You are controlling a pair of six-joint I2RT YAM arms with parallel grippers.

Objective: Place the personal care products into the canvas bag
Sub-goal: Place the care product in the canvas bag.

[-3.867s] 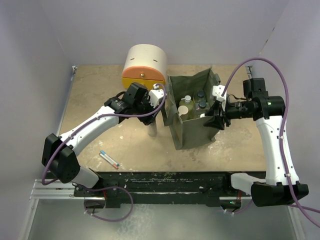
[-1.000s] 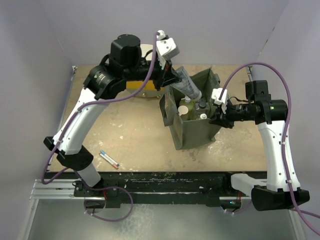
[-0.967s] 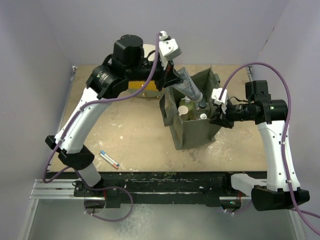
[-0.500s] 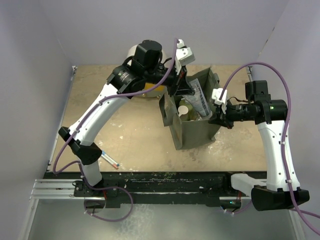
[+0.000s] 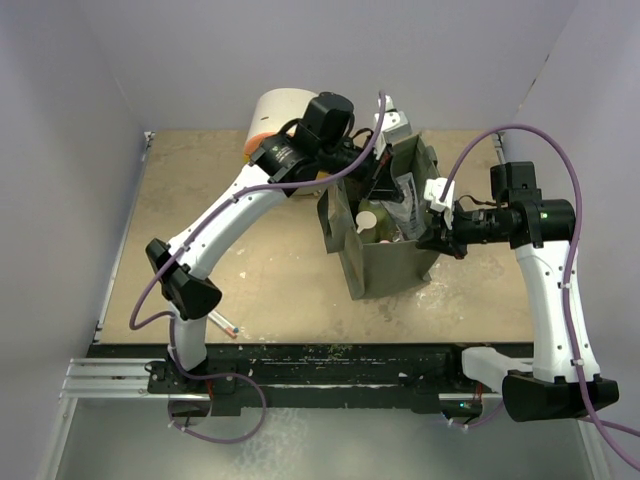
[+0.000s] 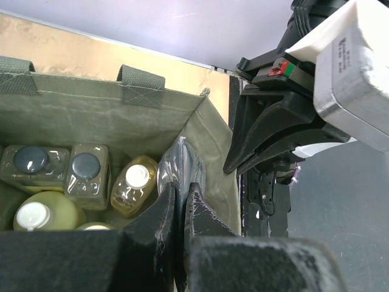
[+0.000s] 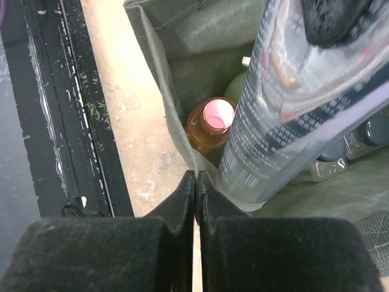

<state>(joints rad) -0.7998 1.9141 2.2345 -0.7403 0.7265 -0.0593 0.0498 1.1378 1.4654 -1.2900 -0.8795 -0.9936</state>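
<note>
Left gripper (image 6: 182, 204) is pressed tight on the flat crimped end of the slim grey bottle (image 6: 181, 161). The bottle hangs tilted from the fingers, with its lower part already inside the canvas bag (image 5: 385, 270). I think it is held by the end so that the long body can slide into the free space at the bag's right wall. I cannot tell if its lower end touches the bottom.

Beside it stands the orange pink-capped bottle (image 6: 134, 182). Further in are the two clear square black-capped bottles (image 6: 85, 173) and a green white-capped bottle (image 6: 33, 214), all upright and close together.

Right gripper (image 7: 196, 182) is pinched together on the right rim of the bag. Probably this holds the soft fabric open and steady, so that the mouth does not fold in.

On the table (image 5: 200, 190) the bag stands right of the middle, nearer the far edge. The round drawer unit (image 5: 275, 110) is at the far edge, left of it. This bottle seems nearly placed; what remains is to let it go.
</note>
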